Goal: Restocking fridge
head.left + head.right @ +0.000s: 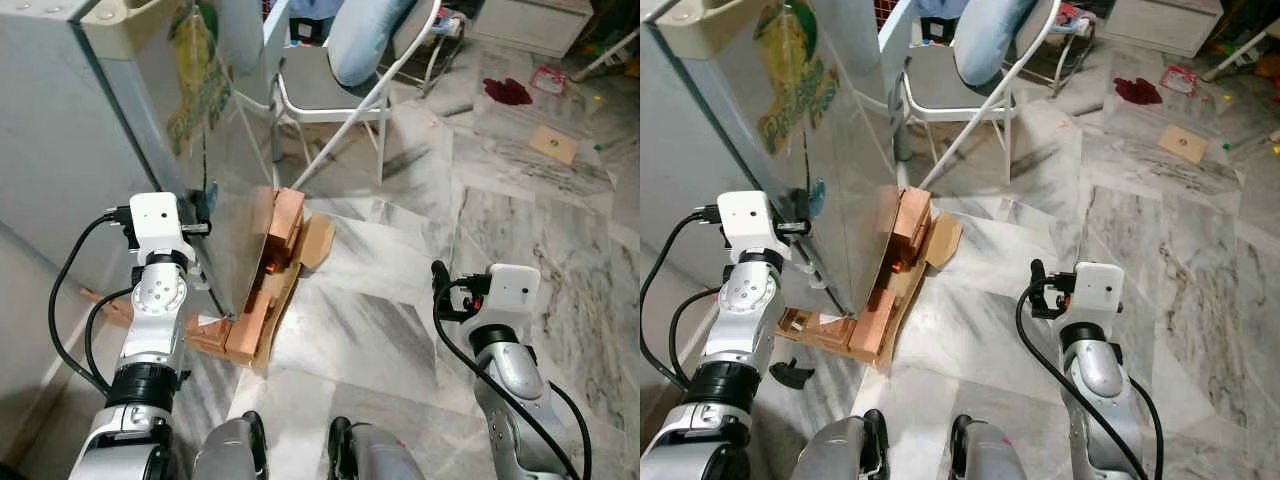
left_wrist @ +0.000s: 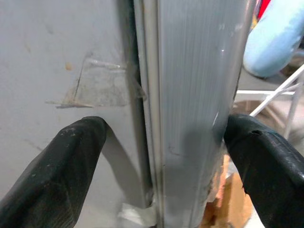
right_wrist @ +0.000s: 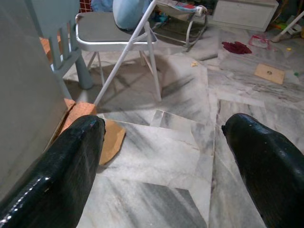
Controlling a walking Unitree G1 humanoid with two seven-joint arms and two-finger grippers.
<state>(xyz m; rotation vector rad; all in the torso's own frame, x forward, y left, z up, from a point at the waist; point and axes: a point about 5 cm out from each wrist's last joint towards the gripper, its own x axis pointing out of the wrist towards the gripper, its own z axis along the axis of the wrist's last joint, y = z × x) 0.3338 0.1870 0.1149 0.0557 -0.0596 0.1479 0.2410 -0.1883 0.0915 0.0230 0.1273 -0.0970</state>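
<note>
A grey fridge (image 1: 90,150) stands at the left, its silvery door (image 1: 215,120) carrying a green and yellow sticker. My left gripper (image 2: 164,137) is open at the door's edge (image 2: 190,118), low on the fridge. One finger (image 2: 61,166) lies against the grey side panel, the other (image 2: 266,161) past the door's front face. From the head, the same gripper (image 1: 205,215) sits against the door edge. My right gripper (image 3: 161,133) is open with nothing in it, held above the marble floor (image 1: 400,330) to the right.
Orange-brown blocks and cardboard (image 1: 275,250) are wedged under the fridge's front corner. A white metal chair (image 1: 330,90) with a light-blue thing on it stands behind. A red cloth (image 1: 508,90) and a cardboard piece (image 1: 553,143) lie far right.
</note>
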